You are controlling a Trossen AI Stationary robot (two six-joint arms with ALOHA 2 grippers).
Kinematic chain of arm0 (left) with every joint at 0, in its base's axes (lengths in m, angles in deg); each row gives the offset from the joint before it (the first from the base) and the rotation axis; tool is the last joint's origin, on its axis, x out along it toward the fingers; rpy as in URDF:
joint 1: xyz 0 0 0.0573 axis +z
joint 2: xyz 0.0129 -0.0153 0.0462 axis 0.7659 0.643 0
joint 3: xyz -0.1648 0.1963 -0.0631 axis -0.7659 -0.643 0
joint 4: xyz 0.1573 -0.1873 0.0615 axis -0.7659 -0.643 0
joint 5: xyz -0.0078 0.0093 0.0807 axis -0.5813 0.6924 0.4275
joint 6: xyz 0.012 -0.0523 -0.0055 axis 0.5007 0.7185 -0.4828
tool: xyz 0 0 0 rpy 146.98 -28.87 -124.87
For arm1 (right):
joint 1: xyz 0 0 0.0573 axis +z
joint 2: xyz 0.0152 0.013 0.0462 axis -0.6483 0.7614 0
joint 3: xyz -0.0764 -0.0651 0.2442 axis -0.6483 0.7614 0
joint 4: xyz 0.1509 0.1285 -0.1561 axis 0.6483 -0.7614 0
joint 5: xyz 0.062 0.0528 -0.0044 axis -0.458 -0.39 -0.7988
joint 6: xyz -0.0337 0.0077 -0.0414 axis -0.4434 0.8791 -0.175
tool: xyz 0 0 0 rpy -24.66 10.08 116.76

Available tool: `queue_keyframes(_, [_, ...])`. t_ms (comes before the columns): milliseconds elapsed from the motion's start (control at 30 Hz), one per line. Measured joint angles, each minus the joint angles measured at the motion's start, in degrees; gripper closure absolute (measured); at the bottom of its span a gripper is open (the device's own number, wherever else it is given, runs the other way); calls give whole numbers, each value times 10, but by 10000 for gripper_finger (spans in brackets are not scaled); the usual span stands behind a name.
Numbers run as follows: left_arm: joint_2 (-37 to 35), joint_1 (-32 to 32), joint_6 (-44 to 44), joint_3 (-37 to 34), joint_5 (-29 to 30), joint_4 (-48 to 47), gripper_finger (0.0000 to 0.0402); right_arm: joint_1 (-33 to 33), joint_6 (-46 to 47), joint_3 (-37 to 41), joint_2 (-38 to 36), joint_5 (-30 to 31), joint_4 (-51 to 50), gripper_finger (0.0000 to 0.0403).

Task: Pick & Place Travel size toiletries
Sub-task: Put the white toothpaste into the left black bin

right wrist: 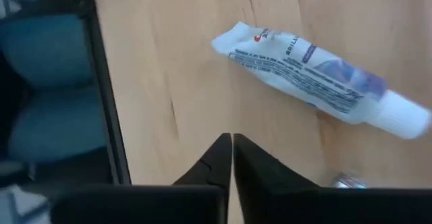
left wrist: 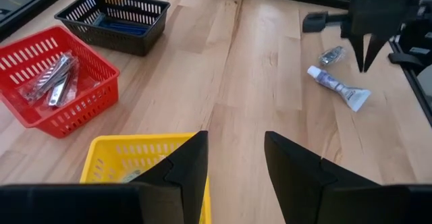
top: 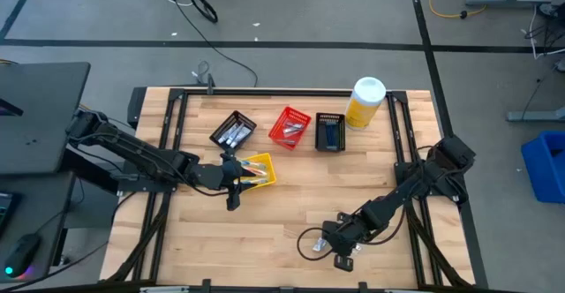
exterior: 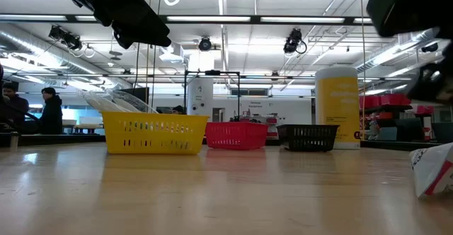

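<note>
I am working over a broad wooden table (top: pixel 291 214), its top ringed by a dark frame. Behind the row of baskets the big yellow bottle (top: pixel 365 102) with the white cap is standing upright at the far edge. Three small mesh baskets are sitting in a line along the back: a black basket (top: pixel 233 131) holding pale items, a red basket (top: pixel 290 125) with shiny wrapped pieces inside, and a second black basket (top: pixel 330 131) with blue things lying in it. A yellow basket (top: pixel 259 169) is resting nearer the middle, with thin light toothbrushes (exterior: pixel 117 102) leaning out over its rim. My left gripper (top: pixel 231 180) is hovering just beside and above that yellow basket, its fingers (left wrist: pixel 185 170) standing apart with a clear gap between them and gripping nothing. My right gripper (top: pixel 340 243) is hanging low near the front edge on my right side, its two fingers (right wrist: pixel 214 158) pressed tip to tip, with nothing caught between them. A small white toothpaste tube (right wrist: pixel 317 82) with blue print and a red mark is lying flat on the wood just beside those closed tips, not touching them. A tiny silvery wrapped item (left wrist: pixel 331 55) is lying close to the tube's cap end.
</note>
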Motion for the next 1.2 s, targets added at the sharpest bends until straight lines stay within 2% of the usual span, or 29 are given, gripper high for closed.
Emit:
queue_keyframes(100, [0,0,-4,0,0,0,248,0,-63,0,-25,21,-14,360])
queue_keyframes(267, [0,0,-4,0,2,0,248,-8,-196,-1,-49,114,-18,313])
queue_keyframes(467, [0,0,-1,0,2,0,248,-37,-276,3,-11,66,-27,238])
queue_keyframes(700, [0,0,-2,0,2,-1,248,-37,-386,3,2,70,-29,183])
queue_keyframes(933, [0,0,-3,0,2,-1,248,-39,-420,3,31,65,-32,190])
queue_keyframes(1200, [0,0,-3,0,0,-1,248,-44,-440,2,41,62,-31,256])
